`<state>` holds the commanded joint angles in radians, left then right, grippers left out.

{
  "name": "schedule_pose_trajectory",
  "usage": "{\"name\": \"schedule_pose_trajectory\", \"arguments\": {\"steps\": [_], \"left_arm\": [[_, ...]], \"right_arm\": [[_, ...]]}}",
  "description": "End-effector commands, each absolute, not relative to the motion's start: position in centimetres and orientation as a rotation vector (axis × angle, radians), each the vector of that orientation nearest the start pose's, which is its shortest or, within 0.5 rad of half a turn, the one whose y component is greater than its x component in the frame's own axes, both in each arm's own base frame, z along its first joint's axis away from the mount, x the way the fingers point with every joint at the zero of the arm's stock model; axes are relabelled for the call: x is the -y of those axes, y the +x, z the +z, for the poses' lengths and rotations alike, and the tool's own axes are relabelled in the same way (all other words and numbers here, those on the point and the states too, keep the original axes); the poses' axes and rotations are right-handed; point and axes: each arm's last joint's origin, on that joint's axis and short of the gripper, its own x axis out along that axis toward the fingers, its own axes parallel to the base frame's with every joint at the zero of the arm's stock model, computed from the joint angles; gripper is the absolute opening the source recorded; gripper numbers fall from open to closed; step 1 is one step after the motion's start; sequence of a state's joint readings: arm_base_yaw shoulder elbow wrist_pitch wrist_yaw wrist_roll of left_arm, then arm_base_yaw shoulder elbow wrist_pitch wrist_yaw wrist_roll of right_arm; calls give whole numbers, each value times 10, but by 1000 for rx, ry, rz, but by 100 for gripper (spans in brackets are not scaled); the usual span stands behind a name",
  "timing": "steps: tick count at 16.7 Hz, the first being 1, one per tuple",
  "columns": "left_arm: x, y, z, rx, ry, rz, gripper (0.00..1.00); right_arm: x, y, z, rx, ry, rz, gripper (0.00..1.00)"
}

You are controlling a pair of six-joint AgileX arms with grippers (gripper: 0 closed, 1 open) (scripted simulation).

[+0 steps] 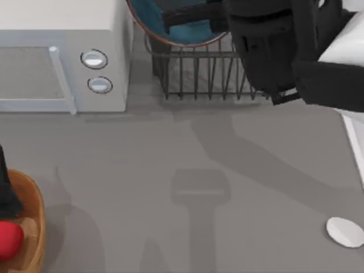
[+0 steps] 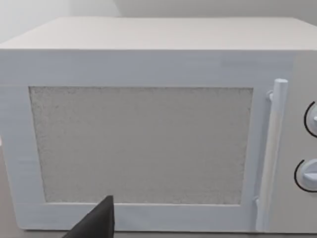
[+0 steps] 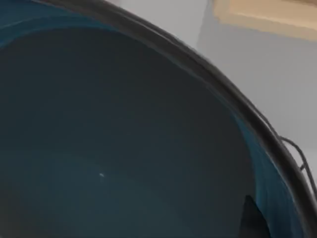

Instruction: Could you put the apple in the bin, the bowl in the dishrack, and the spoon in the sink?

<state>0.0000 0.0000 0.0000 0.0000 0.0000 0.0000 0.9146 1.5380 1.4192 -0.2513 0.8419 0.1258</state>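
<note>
Right jaws at bowl (image 1: 187, 28) rim

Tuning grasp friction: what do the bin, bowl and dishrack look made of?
Bin: light-brown wood, going by its warm matte tone.
Bowl: probably glazed ceramic, with glossy teal and a thin reddish-brown rim.
Dishrack: dark thin wire bars, likely coated metal.

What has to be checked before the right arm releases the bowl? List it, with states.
1. Bowl above the dishrack: ok.
2. Bowl seated between the rack's bars: cannot tell.
3. Right claw at the bowl, over the rack: ok.
4. Left arm away from the rack, by the bin: ok.
5. Apple in the bin: ok.
6. Spoon in the sink: not ok, it lies on the table.
</note>
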Motion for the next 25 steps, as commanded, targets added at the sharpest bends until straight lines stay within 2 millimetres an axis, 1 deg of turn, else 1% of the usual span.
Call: {"name": "schedule_pose_trajectory", "arguments": {"steps": [3, 5, 6, 9, 11, 13, 14, 16, 19, 22, 24, 25], "left_arm": [[1, 106, 160, 0, 0, 0, 100], [1, 106, 160, 0, 0, 0, 100], [1, 106, 160, 0, 0, 0, 100], [1, 106, 160, 0, 0, 0, 100], [1, 106, 160, 0, 0, 0, 100], [1, 106, 160, 0, 0, 0, 100], [1, 106, 160, 0, 0, 0, 100], [1, 106, 160, 0, 0, 0, 100], [1, 106, 160, 0, 0, 0, 100], [1, 106, 160, 0, 0, 0, 100], [1, 106, 160, 0, 0, 0, 100], [1, 106, 160, 0, 0, 0, 100]], "right_arm": [[-268, 199, 400, -62, -62, 14, 0], [-265, 186, 415, -11, -13, -5, 0], [-264, 183, 419, -1, -2, -9, 0], [-264, 182, 419, 0, 0, -10, 0], [-265, 185, 417, -3, -3, -13, 0], [-271, 195, 410, -3, -3, -11, 0], [-276, 205, 402, -4, -4, -11, 0], [-288, 234, 378, -7, -7, -12, 0], [-298, 289, 327, -4, -4, -12, 0], [-288, 340, 272, 7, 5, -11, 0], [-276, 365, 242, 5, 3, -11, 0], [-270, 373, 231, 3, 2, -10, 0]]}}
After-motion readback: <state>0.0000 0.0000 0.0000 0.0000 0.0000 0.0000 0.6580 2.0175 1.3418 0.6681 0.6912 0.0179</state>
